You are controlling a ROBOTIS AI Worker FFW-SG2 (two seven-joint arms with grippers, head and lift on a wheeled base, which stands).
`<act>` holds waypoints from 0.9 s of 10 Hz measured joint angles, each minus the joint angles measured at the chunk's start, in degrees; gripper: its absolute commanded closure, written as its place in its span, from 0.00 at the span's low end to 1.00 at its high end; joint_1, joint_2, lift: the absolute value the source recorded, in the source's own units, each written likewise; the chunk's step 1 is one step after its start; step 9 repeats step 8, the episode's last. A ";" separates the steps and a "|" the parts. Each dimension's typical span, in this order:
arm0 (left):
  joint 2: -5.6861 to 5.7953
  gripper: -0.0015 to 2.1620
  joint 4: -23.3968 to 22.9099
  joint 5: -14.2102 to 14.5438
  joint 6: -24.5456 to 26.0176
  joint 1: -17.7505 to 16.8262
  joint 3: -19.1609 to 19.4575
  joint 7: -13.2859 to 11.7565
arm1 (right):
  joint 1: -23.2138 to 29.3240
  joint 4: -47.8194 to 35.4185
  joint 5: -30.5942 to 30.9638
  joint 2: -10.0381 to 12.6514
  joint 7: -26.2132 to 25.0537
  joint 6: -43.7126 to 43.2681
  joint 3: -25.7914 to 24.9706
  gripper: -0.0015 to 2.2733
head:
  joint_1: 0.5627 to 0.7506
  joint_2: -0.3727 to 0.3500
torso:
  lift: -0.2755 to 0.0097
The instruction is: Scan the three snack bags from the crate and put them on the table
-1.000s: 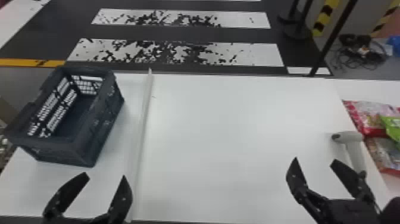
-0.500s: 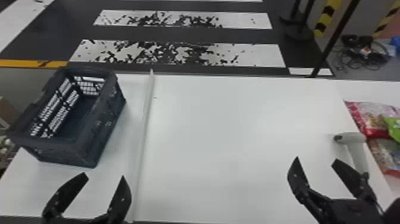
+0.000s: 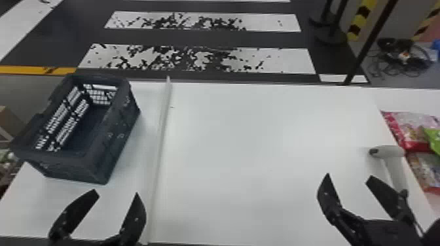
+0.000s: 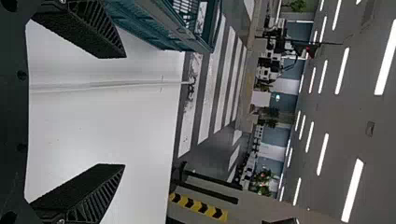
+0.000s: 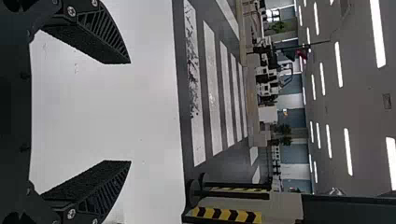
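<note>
In the head view my left gripper (image 3: 114,195) stands open at the lower left, in front of the dark crate (image 3: 126,131), whose visible inside holds no bag. My right gripper (image 3: 347,180) is open at the lower right, left of and nearer than the white scanner (image 3: 389,151) lying by the table's right side. Snack bags, one red and white (image 3: 409,131) and one green (image 3: 433,137), lie beyond that side. The left wrist view has the open left gripper (image 4: 125,111) with the crate (image 4: 154,23) farther off. In the right wrist view the right gripper (image 5: 130,112) has nothing between its fingers.
The white table (image 3: 262,147) carries a raised pale strip (image 3: 160,157) running front to back, right of the crate. Behind the table's right part stands a dark pole (image 3: 370,42). Cables (image 3: 399,59) lie on the floor at the far right.
</note>
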 measured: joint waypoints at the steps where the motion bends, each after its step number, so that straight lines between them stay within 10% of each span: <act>1: 0.00 0.01 0.03 0.01 -0.07 -0.04 0.00 -0.01 | 0.00 0.00 0.00 0.00 0.00 0.00 0.00 0.06 | 0.70 0.54 | 0.64; 9: -0.01 0.01 -0.33 0.10 -0.52 0.06 0.02 0.00 | 0.35 -0.74 -0.17 -0.04 0.53 0.22 -0.03 0.06 | 0.70 0.55 | 0.64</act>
